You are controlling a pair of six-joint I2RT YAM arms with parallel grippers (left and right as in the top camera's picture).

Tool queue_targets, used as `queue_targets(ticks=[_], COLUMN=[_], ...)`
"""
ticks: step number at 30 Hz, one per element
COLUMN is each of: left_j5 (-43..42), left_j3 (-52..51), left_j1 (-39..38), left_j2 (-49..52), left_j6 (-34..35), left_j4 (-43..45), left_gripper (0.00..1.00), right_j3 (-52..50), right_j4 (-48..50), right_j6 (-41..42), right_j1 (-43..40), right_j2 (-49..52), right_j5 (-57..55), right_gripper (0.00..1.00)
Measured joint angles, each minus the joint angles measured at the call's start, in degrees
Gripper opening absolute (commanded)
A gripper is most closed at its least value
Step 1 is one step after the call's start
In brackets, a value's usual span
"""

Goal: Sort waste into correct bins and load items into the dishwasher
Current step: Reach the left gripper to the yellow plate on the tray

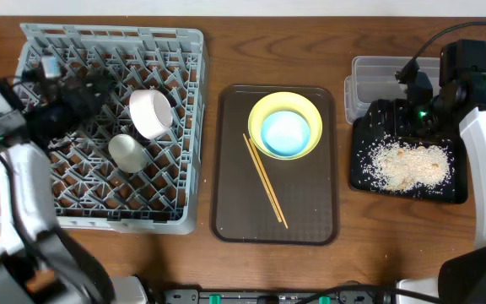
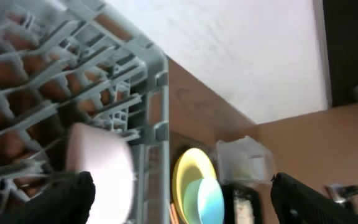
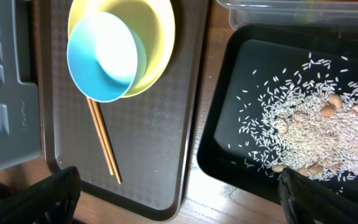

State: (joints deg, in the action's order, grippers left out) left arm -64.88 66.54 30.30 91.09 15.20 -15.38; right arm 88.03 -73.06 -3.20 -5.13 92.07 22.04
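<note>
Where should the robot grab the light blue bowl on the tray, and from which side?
Probably pinch the rim of the light blue bowl from straight above, one finger inside: it sits upright, open side up, nested in the yellow plate, so its outer wall is mostly blocked.

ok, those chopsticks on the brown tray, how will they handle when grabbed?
The chopsticks look thin and straight, so probably stiff and light. Lying flat on the tray, they may slide or roll rather than pinch cleanly.

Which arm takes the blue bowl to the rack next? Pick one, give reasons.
Left, probably. The left pincer stands open and empty over the grey rack, right beside the brown tray holding the blue bowl. The right pincer, also open, hangs over the black tray, farther from the rack.
</note>
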Motion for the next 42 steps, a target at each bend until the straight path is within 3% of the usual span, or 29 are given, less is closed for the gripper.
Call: queue_targets(ticks=[4, 7, 14, 19, 27, 37, 42], left_j5=[12.7, 24.5, 45.4, 51.7, 56.2, 57.0, 57.7], left_j3=[0.3, 0.4, 0.4, 4.7, 22.6, 23.7, 23.7], left_j1=[-10.9, -23.4, -48.9, -59.6, -63.9, -70.1, -72.1], left_j2=[-9.3, -11.4, -7.2, 0.8, 13.0, 24.9, 28.4], left_j6=[0.0, -0.7, -6.7, -9.1, -9.7, -9.7, -9.9], left_j4=[-4.7, -6.5, -5.3, -8.0, -18.3, -16.8, -15.8], left_gripper=[0.92, 0.92, 0.93, 0.93, 0.93, 0.92, 0.81], right_j3=[0.0, 0.0, 0.0, 0.0, 0.0, 0.0, 0.0], right_j4=[-0.1, -0.2, -0.9, -1.4, -3.0, -3.0, -3.0], right_j6=[0.4, 3.2, 7.8, 9.8, 13.6, 14.4, 14.6], right_j1=[0.0, 0.0, 0.0, 0.0, -1.1, -2.4, -2.4], right_j2=[0.0, 0.0, 0.0, 0.0, 0.0, 0.0, 0.0], right_j5=[-1.2, -4.6, -10.3, -12.4, -16.8, -18.0, -18.0], right_gripper=[0.99, 0.99, 0.99, 0.99, 0.99, 0.99, 0.99])
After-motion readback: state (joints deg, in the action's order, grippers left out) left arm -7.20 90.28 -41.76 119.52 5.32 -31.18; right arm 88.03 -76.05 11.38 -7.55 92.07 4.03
